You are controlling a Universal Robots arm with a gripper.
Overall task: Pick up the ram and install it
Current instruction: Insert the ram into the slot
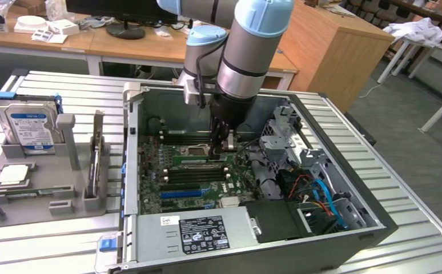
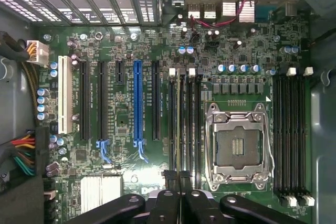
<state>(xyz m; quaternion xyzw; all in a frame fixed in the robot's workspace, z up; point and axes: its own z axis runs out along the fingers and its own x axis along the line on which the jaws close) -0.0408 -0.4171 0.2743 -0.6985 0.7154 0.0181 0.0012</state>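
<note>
Your gripper (image 2: 177, 178) is clenched on the ram (image 2: 178, 129), which stands edge-on over the memory slots (image 2: 195, 129) just beside the CPU socket (image 2: 237, 148). Keep it square to its slot and press straight down, evenly.

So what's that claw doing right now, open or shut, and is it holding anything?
Gripper: closed, apparently pinching the ram, the thin green stick, down at the motherboard.

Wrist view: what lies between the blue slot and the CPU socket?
One black expansion slot, then the bank of long memory slots; the wrist view shows this.
</note>
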